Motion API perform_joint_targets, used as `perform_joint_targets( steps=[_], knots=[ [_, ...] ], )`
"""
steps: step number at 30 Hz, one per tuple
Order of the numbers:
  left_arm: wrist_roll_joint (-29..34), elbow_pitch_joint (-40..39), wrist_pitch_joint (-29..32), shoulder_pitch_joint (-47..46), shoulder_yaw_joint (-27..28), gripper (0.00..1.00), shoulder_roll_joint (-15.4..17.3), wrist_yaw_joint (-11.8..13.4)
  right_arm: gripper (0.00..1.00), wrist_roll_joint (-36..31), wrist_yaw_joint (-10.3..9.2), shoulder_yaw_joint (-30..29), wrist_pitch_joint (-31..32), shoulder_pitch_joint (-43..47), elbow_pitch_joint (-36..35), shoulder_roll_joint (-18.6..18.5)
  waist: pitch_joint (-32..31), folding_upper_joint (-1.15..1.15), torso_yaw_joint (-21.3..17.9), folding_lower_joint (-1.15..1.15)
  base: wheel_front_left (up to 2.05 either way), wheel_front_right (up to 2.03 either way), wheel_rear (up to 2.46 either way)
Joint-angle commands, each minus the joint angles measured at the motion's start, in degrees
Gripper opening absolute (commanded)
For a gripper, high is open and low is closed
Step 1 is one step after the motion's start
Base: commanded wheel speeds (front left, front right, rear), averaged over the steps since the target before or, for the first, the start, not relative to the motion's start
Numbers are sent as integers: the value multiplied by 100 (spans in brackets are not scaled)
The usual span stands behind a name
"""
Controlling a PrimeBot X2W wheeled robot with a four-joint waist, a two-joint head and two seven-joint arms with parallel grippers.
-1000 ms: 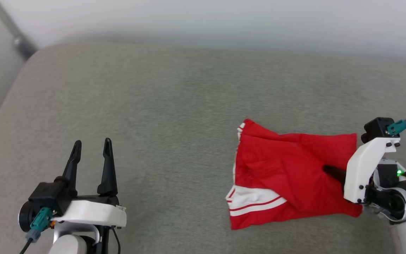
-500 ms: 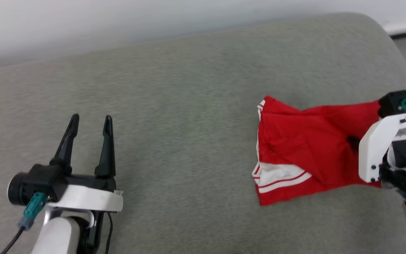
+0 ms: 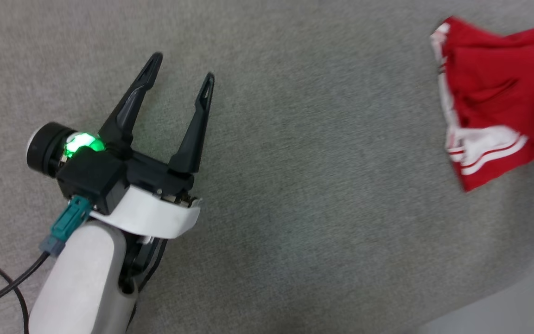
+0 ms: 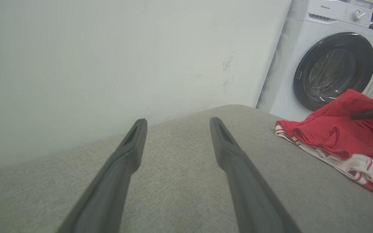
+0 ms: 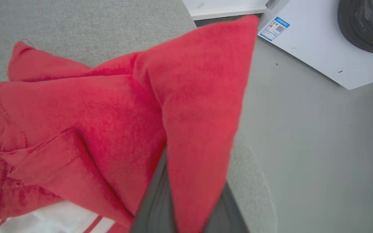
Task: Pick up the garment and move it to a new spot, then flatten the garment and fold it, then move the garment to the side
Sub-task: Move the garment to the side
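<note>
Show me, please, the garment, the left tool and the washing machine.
garment [image 3: 494, 88], head view, on its red body.
left tool [image 3: 182, 66], head view, midway between its two open fingertips.
washing machine [image 4: 333, 69], left wrist view, on its dark round door.

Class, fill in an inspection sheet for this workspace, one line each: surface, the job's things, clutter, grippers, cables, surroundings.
Surface: grey woven fabric cushion, rounded at its edge.
Job's things: bright red soft T-shirt with white striped sleeve, bunched and partly folded near the cushion's edge, one part lifted.
Clutter: nothing seen.
Grippers: left gripper open over the cushion, apart from the shirt; right gripper shut on a raised fold of the shirt.
Cables: black cable and teal plug at the left wrist, behind the fingers.
Surroundings: white front-loading washing machine with a dark round door, pale wall, grey floor.
</note>
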Motion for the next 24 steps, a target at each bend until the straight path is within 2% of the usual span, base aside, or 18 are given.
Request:
perform_joint_targets(
  steps=[1, 6, 14, 15, 16, 17, 24],
  knots=[
    [57, -69, 14, -161, -37, 100, 34, -33, 0, -116, -5, -140, -183, -186, 44, -78, 573, 0, 222, -1, 0, 0, 0],
    [82, -288, 36, -464, -168, 100, 92, -88, 0, -513, -4, -681, -787, -536, 216, -247, 940, 0, 456, -1, 0, 0, 0],
    [76, -376, 40, -550, -138, 100, 215, -73, 0, -1164, -4, -1426, -1338, -728, 706, -24, 1192, 0, 593, -1, 0, 0, 0],
    [75, -363, 41, -531, -130, 100, 235, -63, 32, -1263, -4, -1539, -1386, -730, 784, -11, 1194, 0, 592, -1, 0, 0, 0],
    [70, -350, 33, -515, -123, 100, 248, -58, 59, -1314, -4, -1642, -1457, -757, 841, 52, 1182, 0, 586, -1, 0, 0, 0],
    [61, -334, 26, -490, -113, 100, 259, -48, 100, -1415, -4, -1749, -1513, -777, 897, 92, 1162, 0, 578, -1, 0, 0, 0],
    [-31, -91, -104, -259, -114, 100, 236, 15, 100, -1888, -4, -2176, -1758, -597, 1038, 266, 620, 0, 540, -1, 0, 0, 0]
  ],
)
